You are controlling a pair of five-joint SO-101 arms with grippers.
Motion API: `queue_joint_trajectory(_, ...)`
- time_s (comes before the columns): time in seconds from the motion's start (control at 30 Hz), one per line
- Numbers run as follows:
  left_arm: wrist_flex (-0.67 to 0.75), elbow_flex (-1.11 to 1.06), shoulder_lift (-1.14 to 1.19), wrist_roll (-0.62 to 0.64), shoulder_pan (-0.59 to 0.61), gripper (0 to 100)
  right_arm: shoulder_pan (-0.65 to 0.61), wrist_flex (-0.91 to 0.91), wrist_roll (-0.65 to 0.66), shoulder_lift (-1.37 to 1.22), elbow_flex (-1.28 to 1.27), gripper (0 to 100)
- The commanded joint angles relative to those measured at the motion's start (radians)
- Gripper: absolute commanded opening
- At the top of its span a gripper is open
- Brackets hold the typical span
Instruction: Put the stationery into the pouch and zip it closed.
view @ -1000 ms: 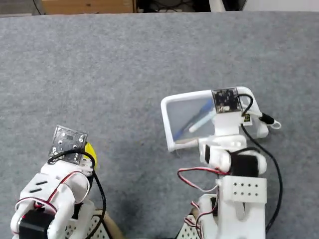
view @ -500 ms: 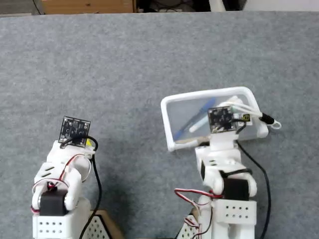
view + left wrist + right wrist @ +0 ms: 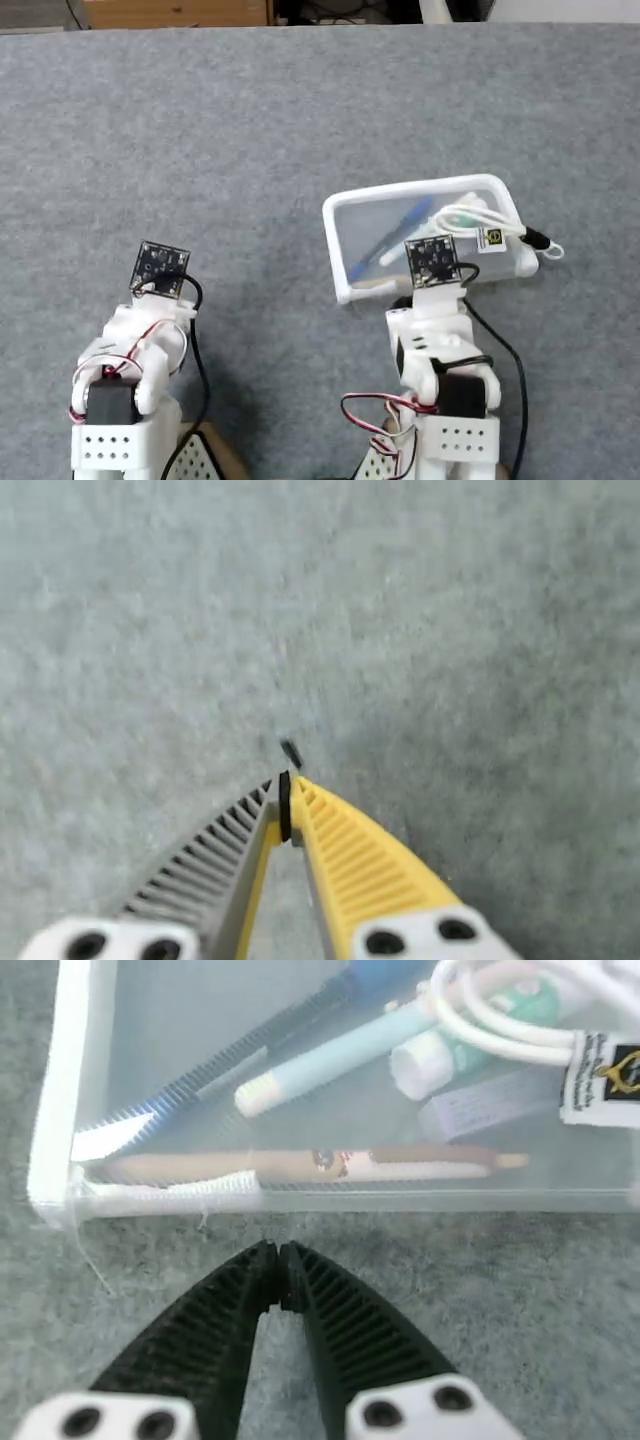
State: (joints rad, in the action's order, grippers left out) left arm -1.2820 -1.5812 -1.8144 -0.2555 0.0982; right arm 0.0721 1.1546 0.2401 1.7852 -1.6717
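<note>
1. The pouch [image 3: 338, 262] is clear plastic with a white border and rounded corners. It lies flat on the grey table [image 3: 250, 130], right of the middle, just ahead of the right arm [image 3: 440, 340]
2. A white cord [image 3: 500, 1030] is looped at one end of the pouch and carries a small tag [image 3: 605, 1075]
3. Through the clear wall show a dark blue pen [image 3: 250, 1045], a pale blue pen [image 3: 330, 1065] beside it, a beige pen [image 3: 300, 1165] along the near edge, a green tube [image 3: 520, 1000] with a white cap, and a small purple piece [image 3: 480, 1110], possibly an eraser
4. The right gripper [image 3: 275, 1270] has two black ribbed fingers pressed together at the tips, with nothing between them. It hangs over bare table just short of the pouch's near edge, not touching it
5. The left arm [image 3: 140, 340] is folded back near its base, well apart from the pouch. The left gripper [image 3: 285, 805], with one grey finger and one yellow, has its tips meeting, grips nothing and points down at the table
6. Count: one pouch, five stationery pieces inside it, two arms, two grippers
</note>
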Motion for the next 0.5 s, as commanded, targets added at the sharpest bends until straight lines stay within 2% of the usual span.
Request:
queue_joint_trajectory(0.0, -0.032, 0.007, -0.005, -0.008, 0.013, 3, -0.04, 0.049, 0.005, 0.05, -0.015, 1.2)
queue_joint_trajectory(0.23, -0.012, -0.068, -0.005, -0.006, 0.071, 3, -0.066, 0.132, 0.005, 0.07, -0.015, 1.2)
queue_joint_trajectory(0.47, -0.008, -0.081, -0.005, -0.006, 0.127, 3, -0.063, 0.13, 0.003, 0.07, -0.015, 1.2)
